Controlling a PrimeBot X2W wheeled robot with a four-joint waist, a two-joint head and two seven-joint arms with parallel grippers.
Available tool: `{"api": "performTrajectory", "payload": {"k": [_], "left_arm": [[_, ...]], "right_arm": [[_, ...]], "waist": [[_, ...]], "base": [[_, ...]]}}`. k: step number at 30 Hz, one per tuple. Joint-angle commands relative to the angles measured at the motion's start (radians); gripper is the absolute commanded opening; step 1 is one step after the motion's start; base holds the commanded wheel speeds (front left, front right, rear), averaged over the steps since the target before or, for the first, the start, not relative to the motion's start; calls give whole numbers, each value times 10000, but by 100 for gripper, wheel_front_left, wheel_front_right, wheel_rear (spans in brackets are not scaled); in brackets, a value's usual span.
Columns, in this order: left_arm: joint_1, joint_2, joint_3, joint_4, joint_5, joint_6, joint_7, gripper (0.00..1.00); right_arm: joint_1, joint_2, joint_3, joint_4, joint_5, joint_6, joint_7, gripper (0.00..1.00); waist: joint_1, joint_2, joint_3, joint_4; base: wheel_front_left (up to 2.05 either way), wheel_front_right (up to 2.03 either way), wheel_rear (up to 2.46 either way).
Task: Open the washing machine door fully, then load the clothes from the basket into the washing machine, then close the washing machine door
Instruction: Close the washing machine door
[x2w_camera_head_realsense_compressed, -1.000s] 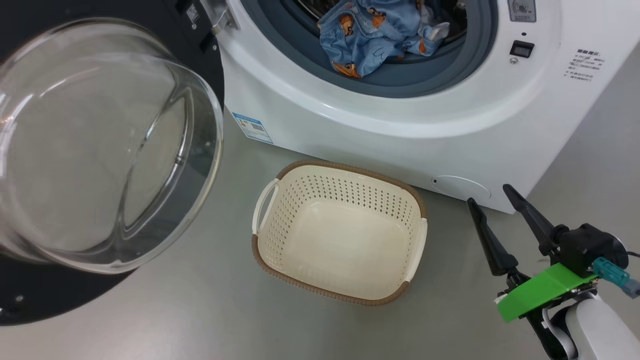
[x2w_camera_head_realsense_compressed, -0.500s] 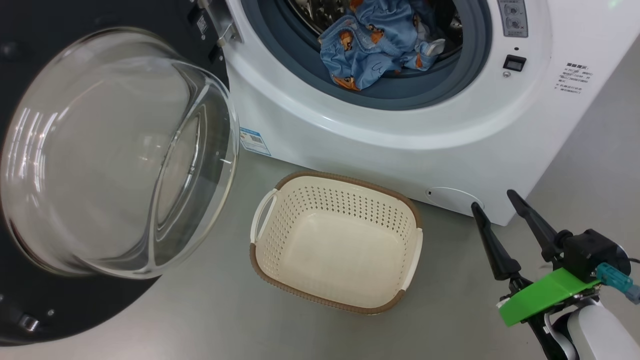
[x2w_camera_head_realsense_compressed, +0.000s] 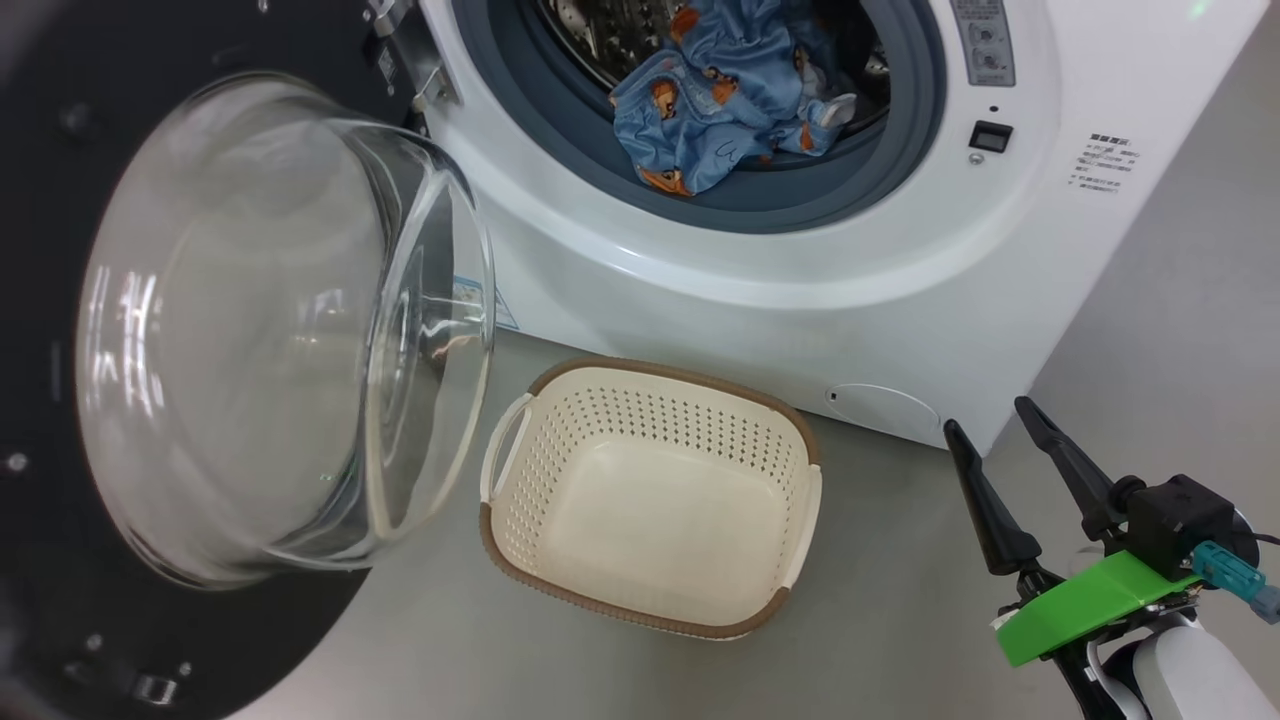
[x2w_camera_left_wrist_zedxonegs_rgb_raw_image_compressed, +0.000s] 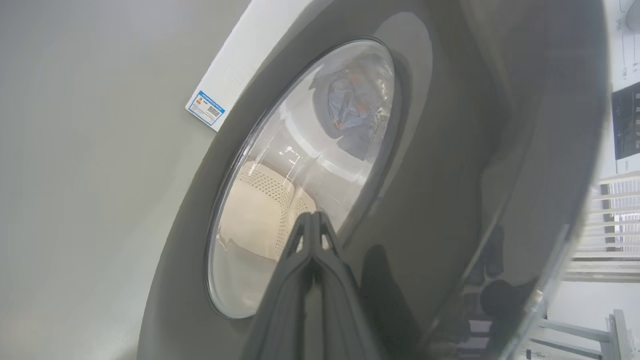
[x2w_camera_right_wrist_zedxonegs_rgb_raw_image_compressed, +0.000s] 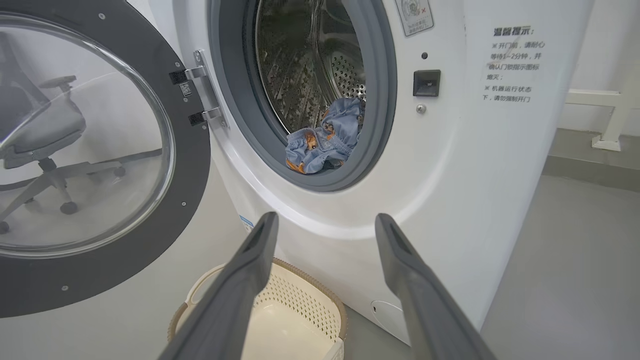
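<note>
The washing machine (x2w_camera_head_realsense_compressed: 760, 290) stands with its door (x2w_camera_head_realsense_compressed: 280, 330) swung out at the left, glass bowl bulging toward me. Blue clothes (x2w_camera_head_realsense_compressed: 715, 105) with orange prints lie at the drum's mouth, clothes (x2w_camera_right_wrist_zedxonegs_rgb_raw_image_compressed: 325, 140) resting on the grey seal. The basket (x2w_camera_head_realsense_compressed: 640, 420) sits on the floor before the machine with nothing in it. My right gripper (x2w_camera_head_realsense_compressed: 986, 417) hovers open at the lower right, right gripper (x2w_camera_right_wrist_zedxonegs_rgb_raw_image_compressed: 326, 218) pointing at the machine's front above the basket (x2w_camera_right_wrist_zedxonegs_rgb_raw_image_compressed: 300, 295). My left gripper (x2w_camera_left_wrist_zedxonegs_rgb_raw_image_compressed: 312, 216) is shut, tips at the door's (x2w_camera_left_wrist_zedxonegs_rgb_raw_image_compressed: 450, 150) outer face by the glass edge; contact is unclear.
A blue label sticker (x2w_camera_left_wrist_zedxonegs_rgb_raw_image_compressed: 205, 108) marks the machine's lower front. An office chair (x2w_camera_right_wrist_zedxonegs_rgb_raw_image_compressed: 40, 125) shows through the door glass. Grey floor (x2w_camera_right_wrist_zedxonegs_rgb_raw_image_compressed: 575, 250) runs right of the machine, with a raised step and a white frame (x2w_camera_right_wrist_zedxonegs_rgb_raw_image_compressed: 610, 125) behind.
The door has swung somewhat toward the machine, its glass now covering the blue label. The head camera has shifted too. My right gripper has moved slightly to the right.
</note>
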Motion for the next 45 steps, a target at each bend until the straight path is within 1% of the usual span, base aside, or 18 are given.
{"api": "performTrajectory", "payload": {"k": [1,10,15,22,34,45], "left_arm": [[1,504,306,-568,-144,-29,195,0],[91,289,187,-1762,-472,-29,632,0],[166,159,23,-2597,-473,-29,795,0],[150,-103,-169,-3381,-471,-29,849,0],[-291,-694,-549,-3788,-233,-29,574,0],[-723,-927,-712,-3775,84,-29,306,0]], "right_arm": [[113,19,118,-287,-65,14,-76,100],[279,111,-24,-361,-79,14,-76,100],[317,231,-35,-373,-90,14,-76,100],[341,375,-89,-406,-102,14,-76,100],[341,546,-243,-505,-152,14,-76,100],[311,749,-411,-624,-216,14,-76,100]], "waist": [[0,-1,-87,-100],[0,-1,-194,-361],[0,-1,-257,-652],[0,-1,-299,-1119],[0,-1,-244,-2108],[0,-1,-18,-3099]], "base": [[0,0,0],[0,0,0],[0,0,0],[0,0,0],[0,0,0],[0,0,0]]}}
